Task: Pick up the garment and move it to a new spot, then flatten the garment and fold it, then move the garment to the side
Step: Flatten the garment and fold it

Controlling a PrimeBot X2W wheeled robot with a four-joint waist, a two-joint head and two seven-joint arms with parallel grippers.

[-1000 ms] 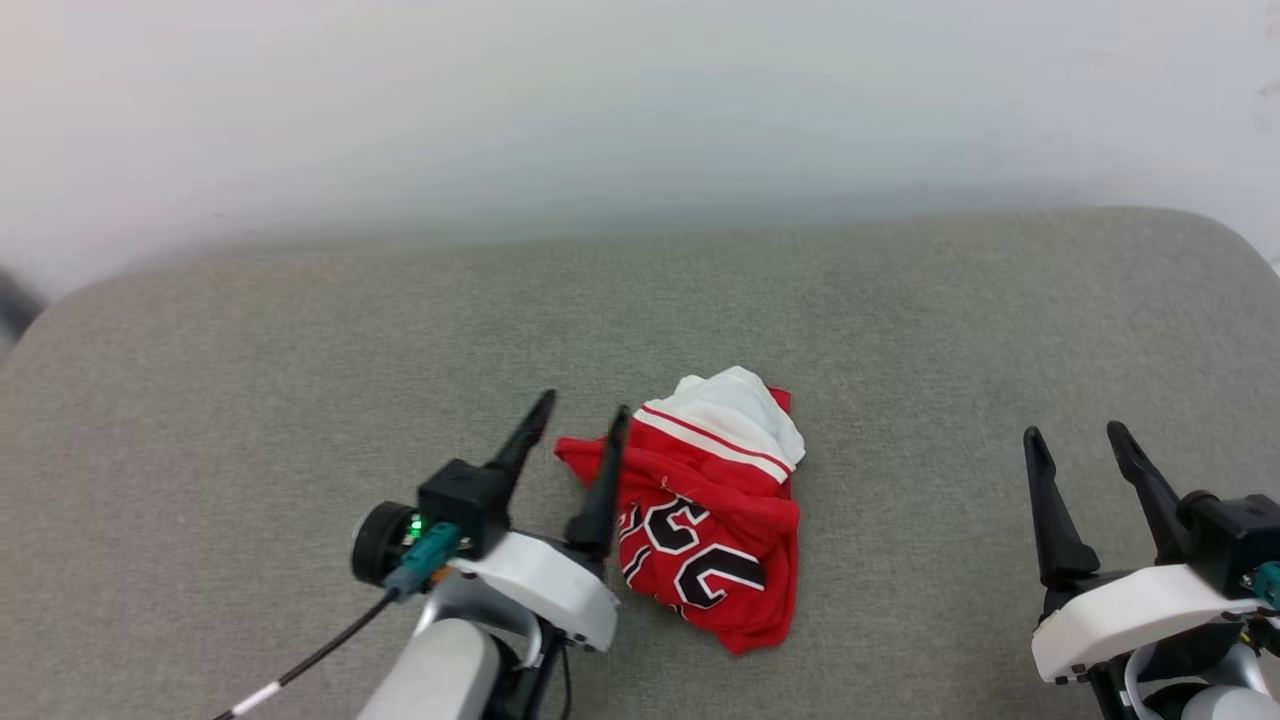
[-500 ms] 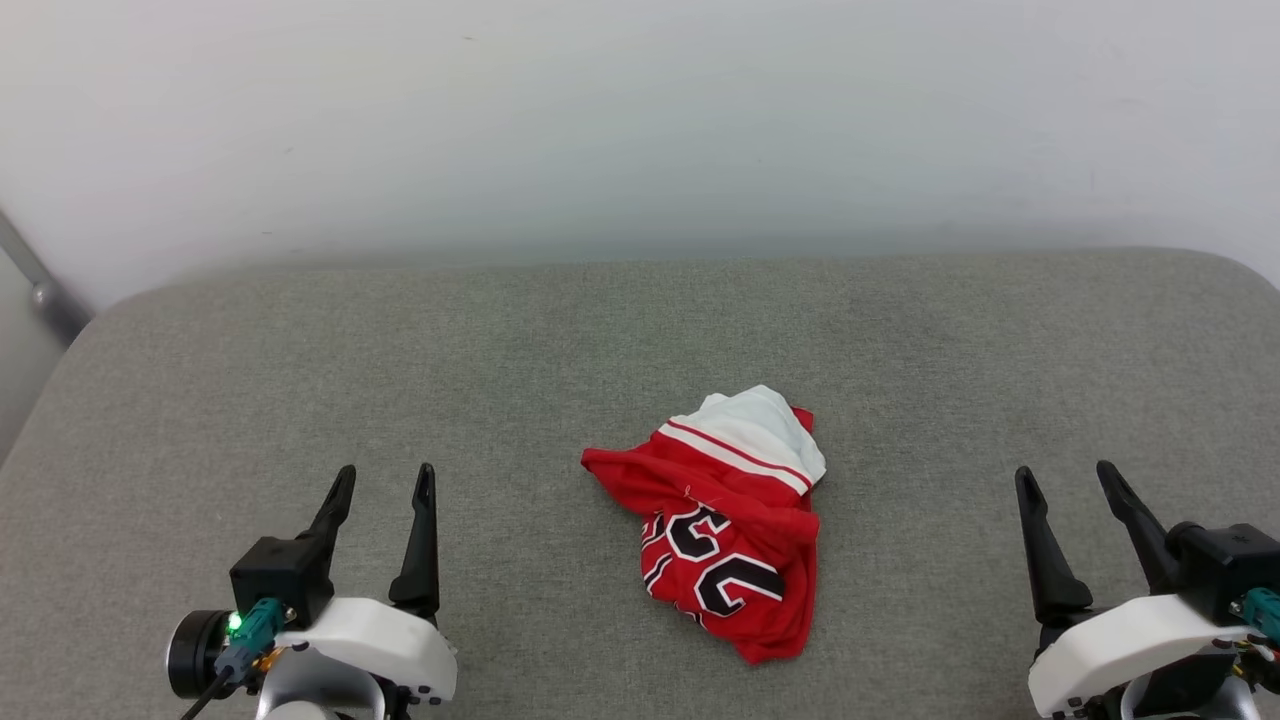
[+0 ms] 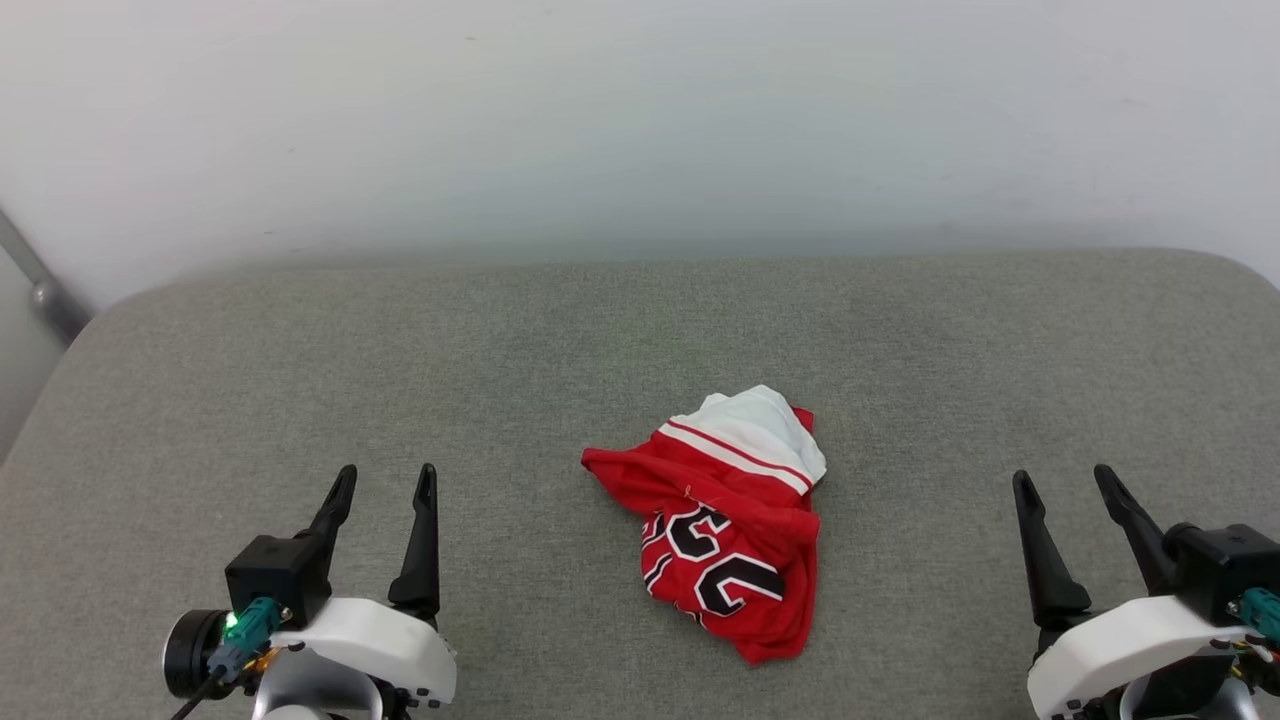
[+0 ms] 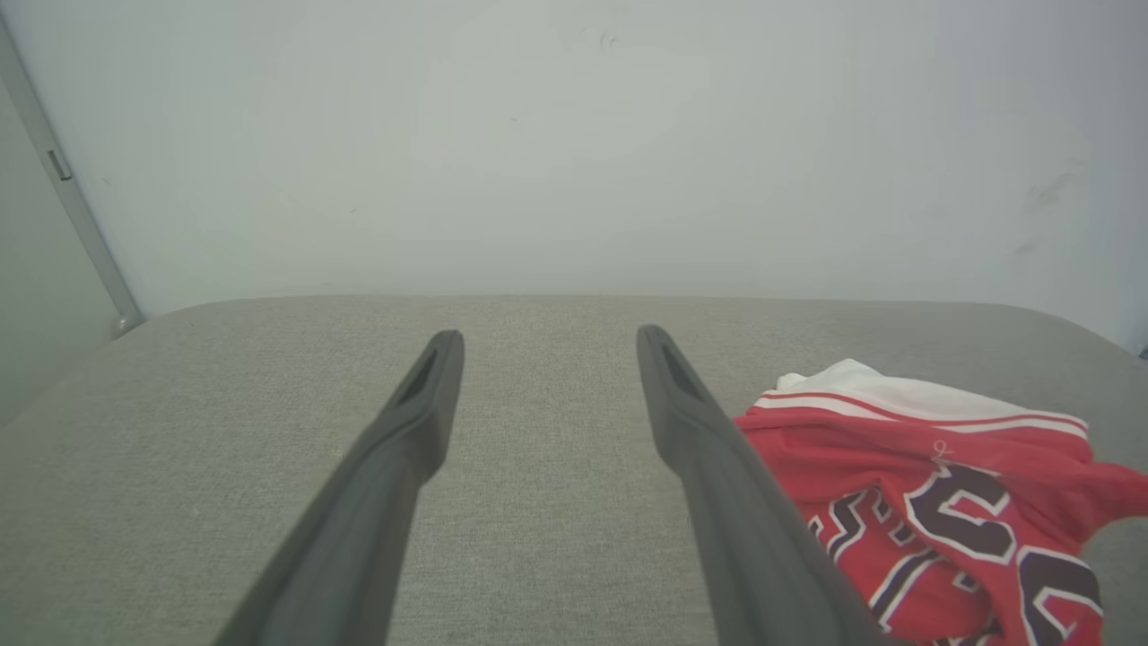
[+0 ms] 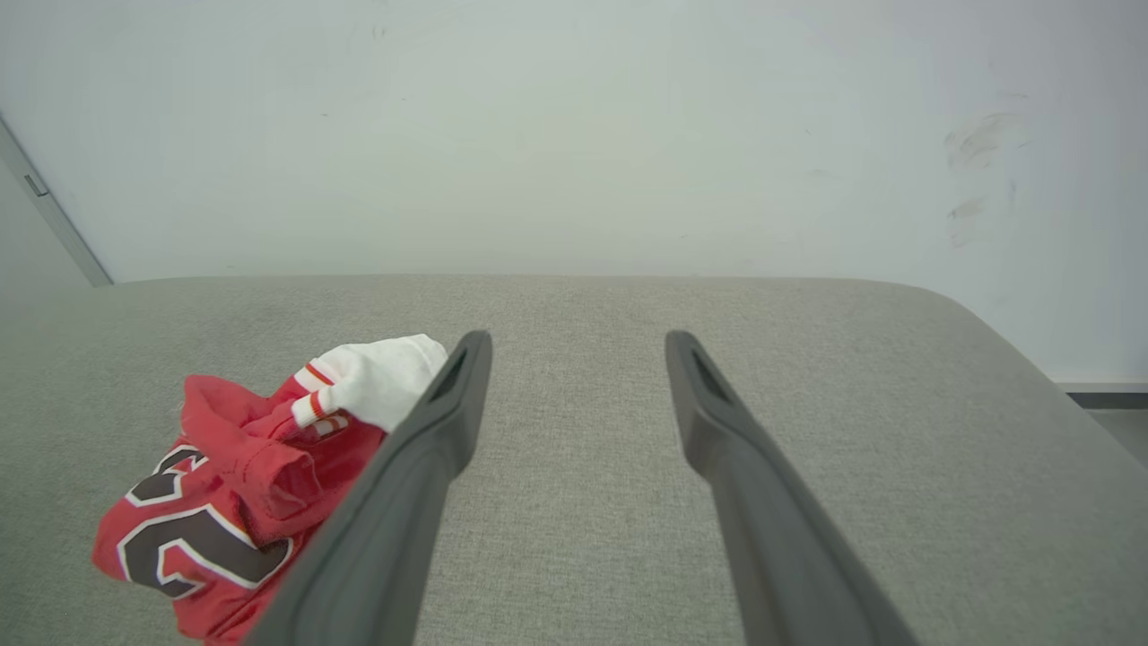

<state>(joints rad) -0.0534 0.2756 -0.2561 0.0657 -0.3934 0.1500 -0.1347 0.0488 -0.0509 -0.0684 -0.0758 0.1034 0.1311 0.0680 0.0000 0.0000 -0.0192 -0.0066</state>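
The garment [image 3: 730,520] lies crumpled in a heap near the middle of the grey worktop [image 3: 450,350]. Its red body is toward the robot with the black numerals facing up, and a white panel with red-white trim is at the far end. It sits between the two claws and touches neither. The left claw [image 3: 387,470] hangs over the near left part of the worktop, fingers spread and holding nothing, well apart from the garment's left point. In the left wrist view the heap shows beside that claw's right finger (partly behind it in the picture, not in contact). The right claw [image 3: 1061,474] is likewise released and empty at the near right, a little farther from the heap than the left one is. Bare fabric surrounds the garment on every side: a broad strip behind it runs up to the far edge, which meets the pale wall [image 3: 640,120], and open stretches lie to left and right. The worktop's far corners are rounded, and a grey rail [image 3: 40,290] slants down the wall past the left corner.
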